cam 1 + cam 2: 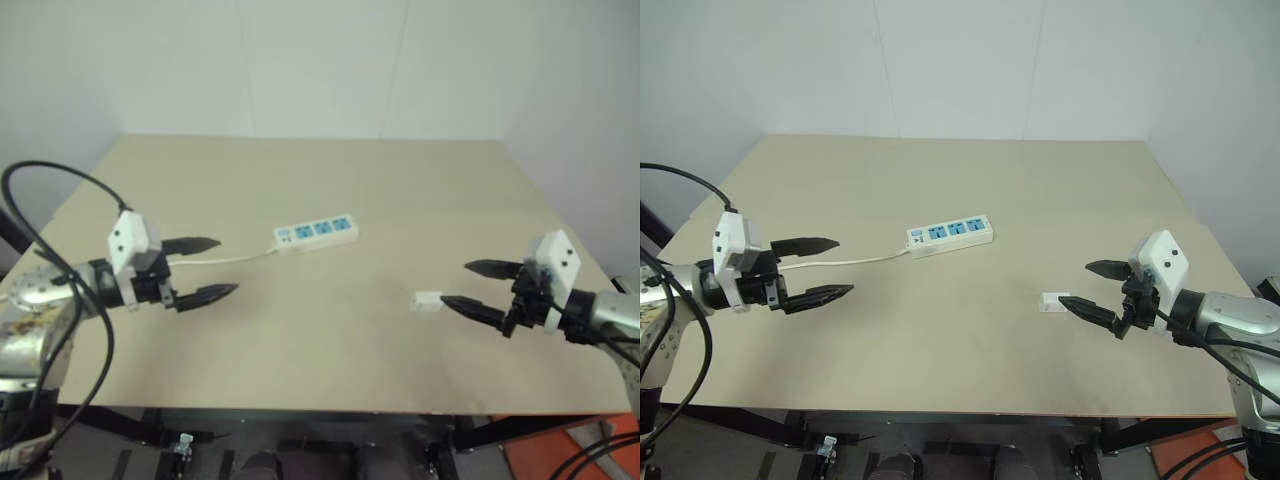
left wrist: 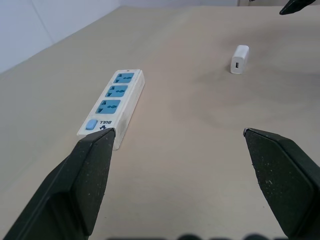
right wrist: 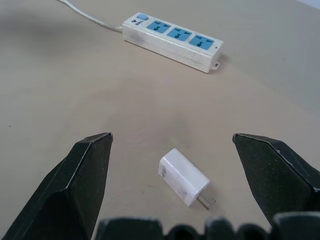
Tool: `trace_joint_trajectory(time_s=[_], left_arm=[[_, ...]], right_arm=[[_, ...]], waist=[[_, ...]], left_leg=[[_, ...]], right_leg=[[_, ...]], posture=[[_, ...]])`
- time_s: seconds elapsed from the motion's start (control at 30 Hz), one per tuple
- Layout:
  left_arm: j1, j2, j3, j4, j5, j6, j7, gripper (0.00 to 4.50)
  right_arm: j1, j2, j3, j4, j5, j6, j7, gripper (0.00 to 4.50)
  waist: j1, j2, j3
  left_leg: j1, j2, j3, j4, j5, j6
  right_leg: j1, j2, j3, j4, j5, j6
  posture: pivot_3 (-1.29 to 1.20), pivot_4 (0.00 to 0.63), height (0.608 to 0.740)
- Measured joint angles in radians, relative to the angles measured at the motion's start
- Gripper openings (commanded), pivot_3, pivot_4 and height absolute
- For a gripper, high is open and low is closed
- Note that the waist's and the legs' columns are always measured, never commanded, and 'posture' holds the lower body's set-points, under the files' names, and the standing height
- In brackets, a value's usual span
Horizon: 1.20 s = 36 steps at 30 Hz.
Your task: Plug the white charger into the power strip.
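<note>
— Between the right gripper (image 3: 170,145)'s spread, empty fingers lies the white charger (image 3: 183,176), on its side on the table (image 1: 400,190). What could go wrong?

— It may skid or tip as the tips close, since it sits askew to them and its prongs point back toward the wrist.

— And the power strip (image 1: 317,233)?

— Well ahead of those fingers, untouched. The left gripper (image 1: 203,268), also wide apart and empty, hovers near its cord (image 1: 225,259) end; unsteadied, the strip could slide during insertion.

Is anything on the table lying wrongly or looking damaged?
Nothing looks damaged. The white charger lies on its side, prongs level, apart from the power strip, which lies flat with its sockets facing up.
</note>
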Motion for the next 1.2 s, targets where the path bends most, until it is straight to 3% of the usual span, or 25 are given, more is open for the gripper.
trace_joint_trajectory(time_s=[0.27,0.37,0.5,0.7,0.93,1.03,1.2], left_arm=[[-0.005,-0.005,-0.015,0.022,0.006,-0.005,0.005,4.45],[-0.059,-0.013,-0.065,0.092,0.069,-0.012,0.047,4.45],[-0.27,-0.058,-0.207,0.38,0.26,-0.047,0.145,4.45],[-0.564,-0.182,-0.333,0.877,0.435,-0.206,0.166,4.45],[-0.747,-0.354,-0.399,1.34,0.585,-0.357,0.258,4.45],[-0.786,-0.376,-0.394,1.406,0.617,-0.38,0.311,3.82],[-0.796,-0.422,-0.376,1.449,0.627,-0.376,0.375,2.35]], right_arm=[[0.0,-0.003,0.0,0.0,0.001,0.0,0.0,4.5],[-0.004,-0.005,0.001,-0.001,0.002,0.0,0.0,4.5],[-0.018,-0.005,0.009,-0.01,0.01,0.0,-0.004,4.5],[-0.01,-0.004,0.002,-0.04,0.038,0.0,-0.026,4.5],[0.01,0.001,-0.014,-0.085,0.06,0.0,-0.054,4.5],[0.019,0.002,-0.024,-0.106,0.078,0.0,-0.067,4.5],[0.037,0.002,-0.035,-0.151,0.112,0.001,-0.078,4.5]], waist=[[0.0,0.0,0.0],[0.001,0.0,0.0],[0.009,0.0,0.0],[0.009,-0.001,0.0],[0.003,-0.001,0.0],[0.003,-0.001,0.0],[0.004,-0.001,0.0]], left_leg=[[0.0,0.0,0.0,0.0,0.0,0.0],[0.001,0.0,0.0,0.0,0.0,0.0],[0.003,-0.001,0.0,0.0,0.0,0.0],[0.001,-0.002,-0.001,0.001,0.0,0.001],[0.0,-0.002,-0.001,0.001,0.0,0.001],[0.001,-0.003,-0.001,0.001,0.0,0.001],[0.011,-0.003,-0.001,0.001,0.0,0.001]], right_leg=[[0.0,0.0,0.0,0.0,0.0,0.0],[0.001,0.0,0.0,0.0,0.0,0.0],[0.005,0.0,0.0,-0.001,0.0,0.001],[0.004,-0.001,-0.001,-0.001,0.0,0.001],[0.003,-0.001,-0.001,0.0,0.0,0.001],[0.004,-0.001,-0.001,0.001,0.0,0.001],[0.015,-0.001,-0.001,-0.001,-0.005,0.009]], posture=[[0.0,0.15,0.74],[0.0,0.15,0.74],[0.0,0.15,0.74],[0.0,0.15,0.74],[0.0,0.15,0.74],[0.0,0.15,0.74],[0.0,0.15,0.74]])
